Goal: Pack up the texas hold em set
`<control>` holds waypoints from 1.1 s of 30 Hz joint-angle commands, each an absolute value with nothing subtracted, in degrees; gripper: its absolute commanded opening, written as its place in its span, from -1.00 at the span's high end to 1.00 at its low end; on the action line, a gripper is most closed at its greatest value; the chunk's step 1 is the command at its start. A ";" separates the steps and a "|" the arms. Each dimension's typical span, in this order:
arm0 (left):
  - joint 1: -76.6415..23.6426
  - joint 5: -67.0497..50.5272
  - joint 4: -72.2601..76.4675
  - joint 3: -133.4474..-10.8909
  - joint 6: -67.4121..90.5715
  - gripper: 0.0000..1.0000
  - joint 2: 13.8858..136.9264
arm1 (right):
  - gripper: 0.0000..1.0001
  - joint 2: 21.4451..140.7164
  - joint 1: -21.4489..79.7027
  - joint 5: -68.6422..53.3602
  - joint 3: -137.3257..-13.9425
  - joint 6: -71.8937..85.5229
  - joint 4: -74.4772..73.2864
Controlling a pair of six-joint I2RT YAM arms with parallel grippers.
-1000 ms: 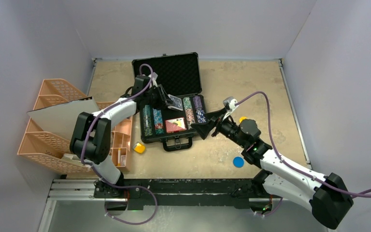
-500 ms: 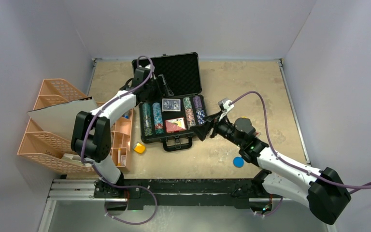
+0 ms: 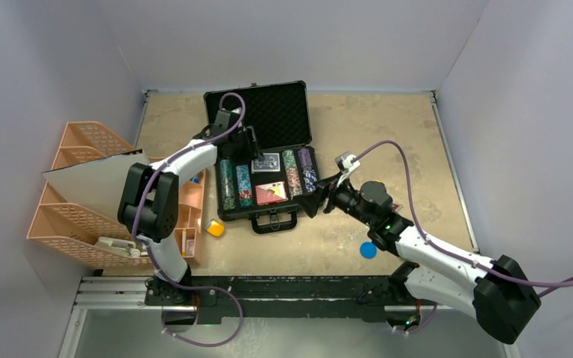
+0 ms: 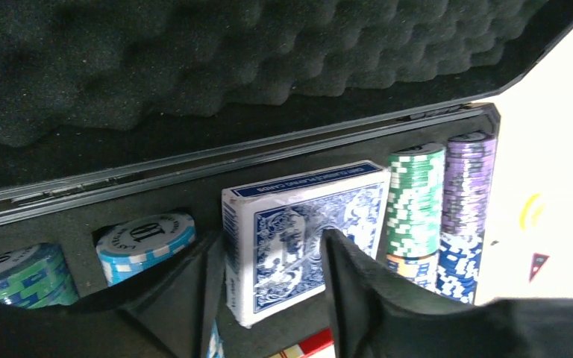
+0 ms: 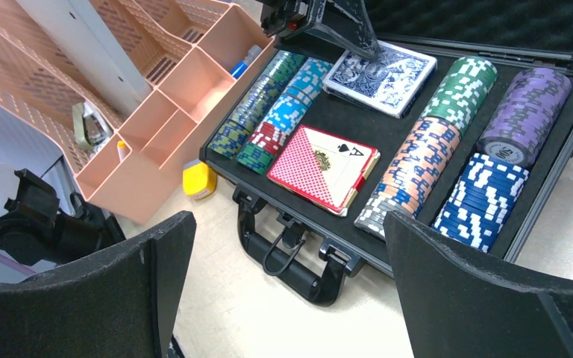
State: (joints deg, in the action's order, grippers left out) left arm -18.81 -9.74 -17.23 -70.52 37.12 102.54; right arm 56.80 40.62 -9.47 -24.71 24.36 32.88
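Observation:
The black briefcase [image 3: 258, 108] lies open mid-table, its foam lid [image 4: 194, 67] tilted back. Rows of poker chips [image 3: 292, 171] [image 5: 433, 142] [image 4: 415, 194] fill its side slots. A blue card deck [image 3: 265, 162] [image 4: 306, 231] [image 5: 379, 77] lies flat in the upper middle slot, and a red deck [image 3: 271, 193] [image 5: 321, 168] lies below it. My left gripper [image 3: 253, 146] [image 4: 272, 237] hangs open just over the blue deck's far-left end, holding nothing. My right gripper [image 3: 315, 201] [image 5: 287, 220] hovers wide open and empty at the case's front right corner, right of the handle [image 5: 291, 253]. A blue button [image 3: 368, 250] lies on the table.
A peach organiser [image 3: 82, 194] [image 5: 157, 112] with a pale board [image 3: 97, 179] leaning in it stands left of the case. A small yellow block [image 3: 215, 228] [image 5: 199, 180] sits between organiser and case. Walls close in the table on three sides.
The left gripper opened and let go of the blue deck, which now lies flat in the case, then came lower and began closing again. The right gripper shifted slightly toward the case front.

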 commanded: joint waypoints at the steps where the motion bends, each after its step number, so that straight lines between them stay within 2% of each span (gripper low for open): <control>1: -19.89 -10.00 -17.87 -72.23 36.12 0.05 103.45 | -0.97 57.04 40.86 -7.59 -25.67 23.29 34.52; 4: -20.27 -13.71 -15.98 -70.57 38.21 0.16 102.62 | -0.97 57.11 40.79 -7.32 -25.58 23.29 34.41; 8: -20.64 -16.62 -14.04 -69.35 40.67 0.20 101.83 | -0.97 57.29 40.80 -7.29 -25.65 23.28 34.24; 14: -20.91 -20.04 -11.51 -67.47 45.84 0.06 99.25 | -0.97 57.13 40.87 -7.08 -25.67 23.28 33.82; 20: -20.92 -25.93 -5.53 -64.39 51.51 0.04 98.03 | -0.97 57.22 40.86 -7.11 -25.66 23.29 33.71; 22: -21.08 -23.00 -8.47 -65.91 49.81 0.04 97.92 | -0.97 57.15 40.82 -7.07 -25.75 23.29 33.52; 24: -21.20 -14.77 -15.01 -68.94 46.06 -0.01 96.89 | -0.97 56.84 40.85 -7.03 -25.75 23.16 33.15; 26: -22.28 -4.25 -17.92 -70.15 43.79 -0.12 94.59 | -0.97 56.49 40.83 -6.90 -25.60 23.04 32.90; 29: -25.48 3.18 -20.70 -72.69 40.07 -0.28 93.56 | -0.97 56.78 40.81 -6.66 -25.46 23.03 33.60; 33: -26.37 3.64 -20.08 -73.39 38.13 -0.29 95.15 | -0.97 58.09 40.84 -7.32 -25.92 23.20 33.96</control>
State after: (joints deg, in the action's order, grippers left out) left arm -25.78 -1.04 -20.03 -71.09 41.85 96.36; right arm 57.25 40.62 -8.05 -24.71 24.05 32.36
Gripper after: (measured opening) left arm 0.645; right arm 0.984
